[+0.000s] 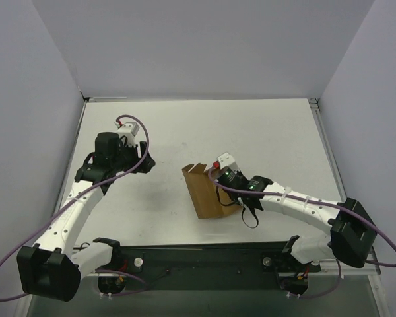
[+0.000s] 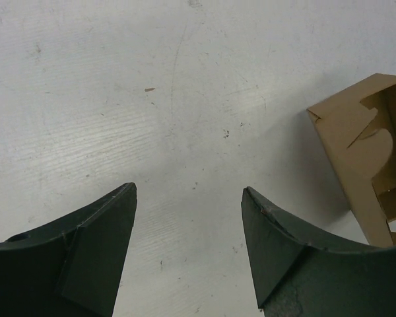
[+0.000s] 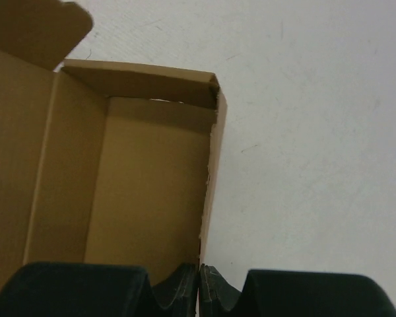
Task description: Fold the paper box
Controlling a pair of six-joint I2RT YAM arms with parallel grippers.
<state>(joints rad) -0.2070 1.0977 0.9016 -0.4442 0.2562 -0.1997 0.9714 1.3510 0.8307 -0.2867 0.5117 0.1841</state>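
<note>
The paper box (image 1: 206,191) is brown cardboard, partly folded into an open tray, lying near the table's middle. My right gripper (image 1: 226,181) is at its right side, shut on the box's right wall. In the right wrist view the fingertips (image 3: 199,285) pinch the edge of that wall (image 3: 211,178), one finger inside the box, one outside. My left gripper (image 1: 145,163) is open and empty over bare table, left of the box. In the left wrist view the left gripper (image 2: 188,198) has wide-apart fingers and the box (image 2: 369,152) shows at the right edge.
The white table (image 1: 185,132) is enclosed by pale walls on three sides. A dark rail (image 1: 204,254) with the arm bases runs along the near edge. A black loop of cable (image 1: 251,216) hangs below the right wrist beside the box.
</note>
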